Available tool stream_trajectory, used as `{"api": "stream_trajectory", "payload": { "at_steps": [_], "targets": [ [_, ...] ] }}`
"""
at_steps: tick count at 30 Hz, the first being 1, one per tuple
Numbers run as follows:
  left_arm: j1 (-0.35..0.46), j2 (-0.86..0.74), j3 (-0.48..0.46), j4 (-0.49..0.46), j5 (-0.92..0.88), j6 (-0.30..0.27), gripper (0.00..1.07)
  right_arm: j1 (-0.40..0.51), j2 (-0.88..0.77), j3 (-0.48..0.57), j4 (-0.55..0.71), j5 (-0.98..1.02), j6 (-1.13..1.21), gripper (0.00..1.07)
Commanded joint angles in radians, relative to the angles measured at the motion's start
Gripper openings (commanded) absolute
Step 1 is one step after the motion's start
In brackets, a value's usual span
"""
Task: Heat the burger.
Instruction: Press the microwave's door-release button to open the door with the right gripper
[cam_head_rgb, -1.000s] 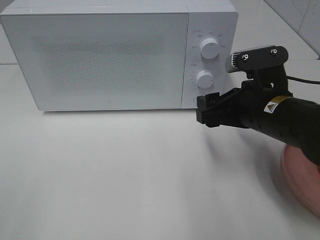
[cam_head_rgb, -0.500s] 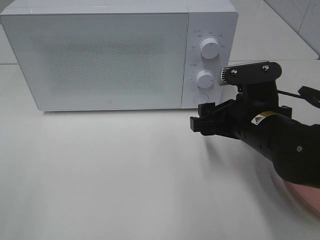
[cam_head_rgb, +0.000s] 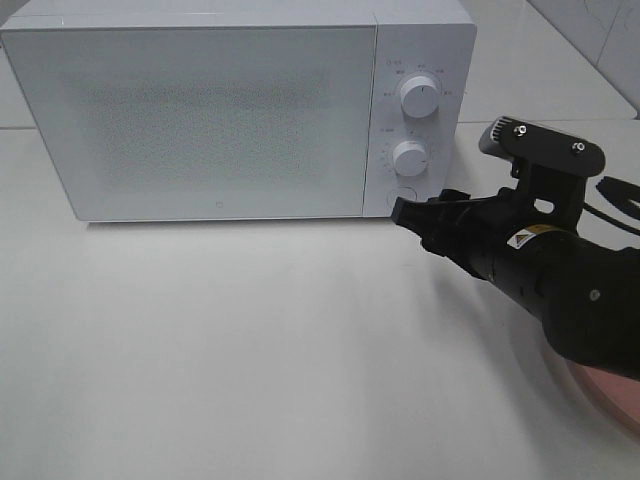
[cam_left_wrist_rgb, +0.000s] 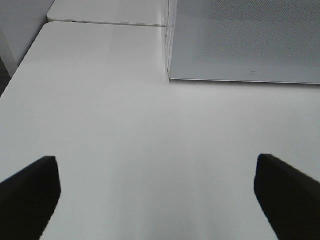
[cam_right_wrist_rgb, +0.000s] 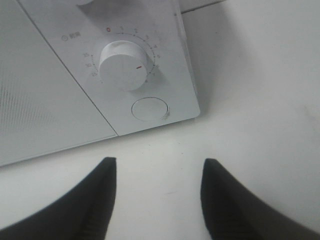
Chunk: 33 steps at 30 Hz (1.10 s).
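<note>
R gripper: fingers were set partly apart w/ a clear gap; nothing was held between them. The white box-shaped microwave oven was found just ahead of the fingertips, door shut. Its round white flush button lay directly ahead of the gap, close. The lower white knob sat beyond the button, farther from the fingers.

L gripper: fingers were spread wide, empty, over the white tabletop. The microwave's front corner was seen ahead, well apart.

Pink round plate was located behind the R fingers, partly hidden under the arm.

Burger: not shown in any view; position could not be told.
</note>
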<state>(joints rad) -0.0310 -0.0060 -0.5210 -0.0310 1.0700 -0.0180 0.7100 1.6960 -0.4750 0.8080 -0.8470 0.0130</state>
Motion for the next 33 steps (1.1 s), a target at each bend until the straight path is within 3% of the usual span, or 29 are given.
{"api": "stream_trajectory", "payload": {
  "at_steps": [1,5,16,18,33],
  "targets": [
    [0.004,-0.003,0.002,-0.005,-0.001,-0.001,0.98,0.003,-0.002,0.001,-0.001,-0.007,0.123,0.39],
    [0.004,-0.003,0.002,-0.005,-0.001,-0.001,0.98,0.003,-0.002,0.001,-0.001,-0.007,0.33,0.24],
    [0.004,-0.003,0.002,-0.005,-0.001,-0.001,0.98,0.003,0.0,0.001,-0.001,0.009,0.653,0.1],
    [0.004,-0.003,0.002,-0.005,-0.001,-0.001,0.98,0.003,0.0,0.001,-0.007,0.027,0.755,0.01],
    [0.004,-0.003,0.002,-0.005,-0.001,0.0,0.98,0.0,0.039,-0.029,-0.029,0.075,1.023,0.0]
  ]
}}
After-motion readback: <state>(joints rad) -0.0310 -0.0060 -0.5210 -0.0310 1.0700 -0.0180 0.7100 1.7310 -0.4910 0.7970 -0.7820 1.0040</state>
